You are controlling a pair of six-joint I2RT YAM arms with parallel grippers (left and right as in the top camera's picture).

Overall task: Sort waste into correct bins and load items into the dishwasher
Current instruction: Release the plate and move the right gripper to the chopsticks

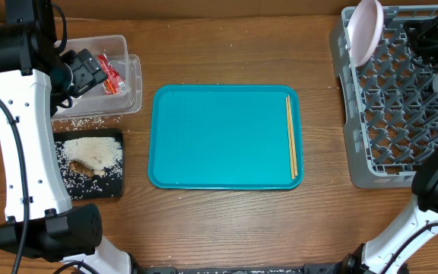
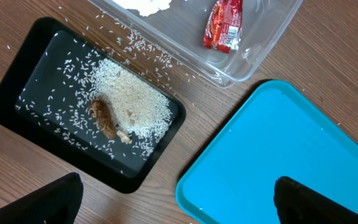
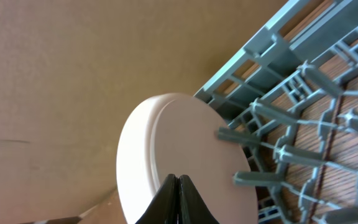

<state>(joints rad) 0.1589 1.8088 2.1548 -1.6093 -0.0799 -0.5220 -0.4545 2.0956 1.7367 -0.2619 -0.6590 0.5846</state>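
The right gripper (image 3: pixel 176 200) jaws together before the racked white plate (image 3: pixel 179 140) — left gripper (image 2: pixel 176 193) jaws wide apart, black tray (image 2: pixel 8 102) beyond; red wrapper (image 2: pixel 224 25) print illegible.

Even, bright light is given from overhead, and only soft, short shadows are cast on the brown wooden table (image 1: pixel 226 221). Small glints are seen on the clear rectangular plastic tub (image 2: pixel 253 56) and the glossy teal serving tray (image 2: pixel 291 155). The white round plate (image 3: pixel 166 149) is rendered slightly soft.
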